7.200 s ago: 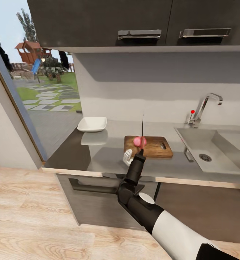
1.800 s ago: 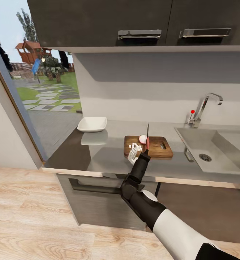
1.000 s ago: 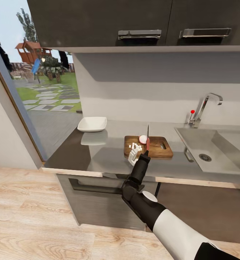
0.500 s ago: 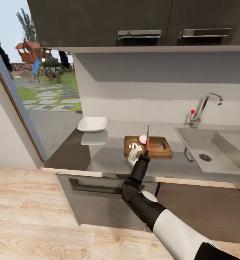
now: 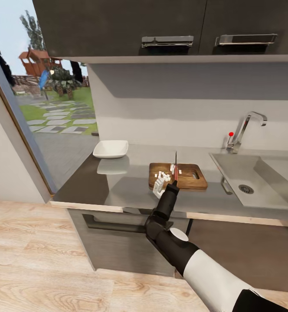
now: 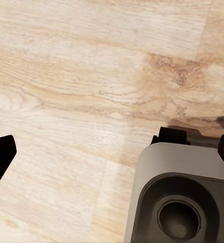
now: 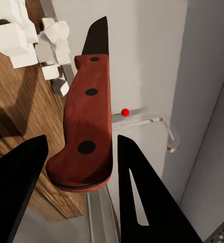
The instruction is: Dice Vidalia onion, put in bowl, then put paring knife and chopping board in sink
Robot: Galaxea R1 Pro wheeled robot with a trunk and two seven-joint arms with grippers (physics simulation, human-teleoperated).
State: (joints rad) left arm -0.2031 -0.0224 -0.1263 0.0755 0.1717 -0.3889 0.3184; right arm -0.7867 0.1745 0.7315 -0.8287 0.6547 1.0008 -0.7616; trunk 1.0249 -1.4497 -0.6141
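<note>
Remaining onion half now diced [image 5: 163, 176] on board [image 5: 188, 177] | right gripper [image 5: 173, 184] fingers clamp knife [image 7: 88, 129], blade upright for chopping | left fingers: cannot tell.

Head camera overlooks the countertop [image 5: 118, 186]; right wrist camera closely shares its chopping board [image 5: 189, 177].

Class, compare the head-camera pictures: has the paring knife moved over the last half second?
Yes. The paring knife has shifted slightly toward the bowl, away from the chopping board's slot, and now stands amid diced onion.
</note>
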